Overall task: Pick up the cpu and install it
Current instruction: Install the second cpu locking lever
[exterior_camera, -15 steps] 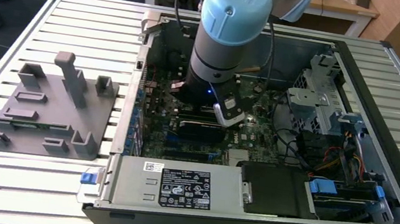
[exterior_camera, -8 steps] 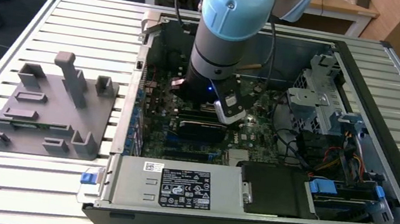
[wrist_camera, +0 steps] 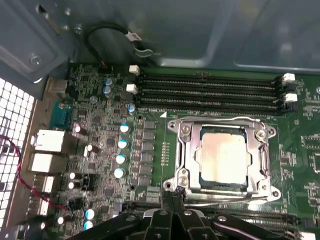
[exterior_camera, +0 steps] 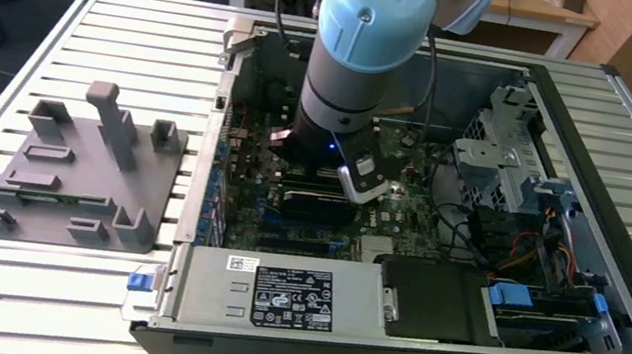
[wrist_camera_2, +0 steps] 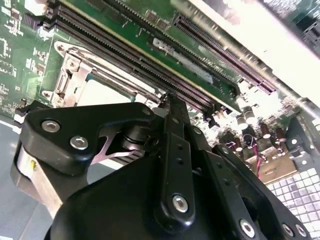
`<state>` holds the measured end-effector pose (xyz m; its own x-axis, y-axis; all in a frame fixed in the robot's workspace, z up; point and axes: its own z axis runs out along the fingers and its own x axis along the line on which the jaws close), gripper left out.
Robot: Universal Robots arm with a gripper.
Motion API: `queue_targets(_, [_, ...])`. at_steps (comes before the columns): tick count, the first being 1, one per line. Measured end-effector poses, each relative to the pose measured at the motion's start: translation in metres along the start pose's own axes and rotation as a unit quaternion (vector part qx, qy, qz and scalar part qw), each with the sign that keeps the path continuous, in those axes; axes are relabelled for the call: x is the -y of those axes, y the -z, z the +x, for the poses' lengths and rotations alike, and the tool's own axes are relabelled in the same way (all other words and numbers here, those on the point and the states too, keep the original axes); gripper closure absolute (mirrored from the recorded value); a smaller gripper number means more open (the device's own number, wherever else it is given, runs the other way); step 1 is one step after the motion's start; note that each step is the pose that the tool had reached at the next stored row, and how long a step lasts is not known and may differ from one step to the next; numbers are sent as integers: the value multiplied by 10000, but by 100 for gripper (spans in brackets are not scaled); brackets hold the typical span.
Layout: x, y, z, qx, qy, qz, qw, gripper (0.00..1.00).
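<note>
The cpu (wrist_camera: 222, 155) lies flat in its socket on the green motherboard, silvery top up, with the metal socket frame (wrist_camera: 186, 150) lying around its rim. In the second wrist view the cpu (wrist_camera_2: 100, 92) shows as a pale patch just beyond the fingers. My gripper (wrist_camera: 171, 196) is shut with nothing between its fingers, its tips at the socket's near corner beside the frame. The same shut gripper (wrist_camera_2: 169, 107) shows in the second wrist view. In the exterior view the arm (exterior_camera: 348, 79) reaches down into the open computer case (exterior_camera: 576, 93), over the board's middle.
Long memory slots (wrist_camera: 210, 90) run alongside the socket. Capacitors (wrist_camera: 120, 157) and rear ports (wrist_camera: 47, 142) stand to one side. A grey fixture with upright blocks (exterior_camera: 82, 172) sits on the exterior view's left of the case. The power supply (exterior_camera: 274, 296) and drive cage (exterior_camera: 503, 166) fill the case edges.
</note>
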<state>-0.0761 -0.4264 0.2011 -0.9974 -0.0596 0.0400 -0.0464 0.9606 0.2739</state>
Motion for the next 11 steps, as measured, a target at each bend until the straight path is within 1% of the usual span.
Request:
queue_targets(1, [26, 7, 1, 0, 0, -3, 10000, 89])
queue_targets(2, [30, 7, 1, 0, 0, -8, 10000, 89])
queue_targets(4, [32, -2, 0, 1, 1, -30, 10000, 89])
queue_targets(6, [36, -15, -1, 2, 4, -70, 10000, 89])
queue_targets(9, [41, -33, -1, 6, 8, -147, 9999, 89])
queue_targets(11, [43, -44, -2, 8, 9, -174, 9998, 89])
